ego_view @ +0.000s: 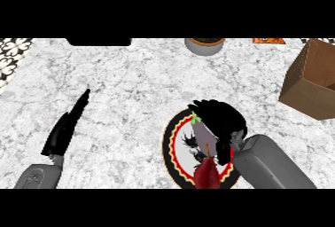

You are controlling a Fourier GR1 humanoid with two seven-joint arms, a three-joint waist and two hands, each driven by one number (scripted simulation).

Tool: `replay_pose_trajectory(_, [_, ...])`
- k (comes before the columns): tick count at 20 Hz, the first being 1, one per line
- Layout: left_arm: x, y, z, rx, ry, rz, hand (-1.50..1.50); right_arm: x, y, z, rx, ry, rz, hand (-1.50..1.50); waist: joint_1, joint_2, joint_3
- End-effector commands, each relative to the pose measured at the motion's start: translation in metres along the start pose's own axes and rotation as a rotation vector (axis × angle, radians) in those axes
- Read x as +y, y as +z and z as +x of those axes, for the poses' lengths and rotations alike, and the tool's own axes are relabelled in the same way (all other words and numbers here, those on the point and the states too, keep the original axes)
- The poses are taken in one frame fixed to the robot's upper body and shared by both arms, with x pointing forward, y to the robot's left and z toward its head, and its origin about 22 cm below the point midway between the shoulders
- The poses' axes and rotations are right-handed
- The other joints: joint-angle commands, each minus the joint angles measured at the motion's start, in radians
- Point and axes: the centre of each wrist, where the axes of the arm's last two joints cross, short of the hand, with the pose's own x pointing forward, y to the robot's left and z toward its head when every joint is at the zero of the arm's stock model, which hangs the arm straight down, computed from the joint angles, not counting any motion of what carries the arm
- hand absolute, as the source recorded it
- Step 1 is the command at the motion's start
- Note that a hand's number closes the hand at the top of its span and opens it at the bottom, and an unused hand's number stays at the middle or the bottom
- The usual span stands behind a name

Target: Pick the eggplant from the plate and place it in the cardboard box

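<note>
A pale purple eggplant (201,133) with a green stem lies on the round plate (171,146), which has a red, yellow and black rim, at the lower middle of the counter. My right hand (221,117) is over the plate's far right side. Its fingers curl round the eggplant's stem end and right flank and hide part of it. The open cardboard box (313,82) stands at the right edge, beyond and to the right of the plate. My left hand (65,128) rests open at the left, fingers straight and pointing away.
A dark red vegetable (208,175) lies on the plate's near part, just below the eggplant. A grey pot (204,45) stands at the back middle, a black object (98,41) at the back left, an orange item (269,40) at the back right.
</note>
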Motion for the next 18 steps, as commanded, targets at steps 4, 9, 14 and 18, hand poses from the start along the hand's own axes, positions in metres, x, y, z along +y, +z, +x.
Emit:
replay_pose_trajectory(4, [0.016, 0.0, 0.003, -0.014, 0.015, 0.013, 0.0, 0.011, -0.023, -0.013, 0.032, 0.034, 0.013, -1.5, 0.002, 0.0, 0.0])
replay_pose_trajectory(9, [0.001, 0.001, 0.012, -0.002, -0.022, -0.004, 0.0, 0.009, -0.033, 0.01, 0.012, 0.034, 0.031, -1.5, 0.001, 0.0, 0.0])
replay_pose_trajectory(14, [0.007, -0.005, 0.014, -0.008, -0.006, -0.007, 0.0, 0.027, -0.038, 0.01, 0.007, -0.003, 0.068, -1.5, 0.0, 0.0, 0.0])
replay_pose_trajectory(18, [0.002, 0.006, 0.003, 0.005, -0.007, -0.014, 0.0, 0.039, -0.041, -0.009, -0.012, -0.022, 0.065, -1.5, 0.0, 0.0, 0.0])
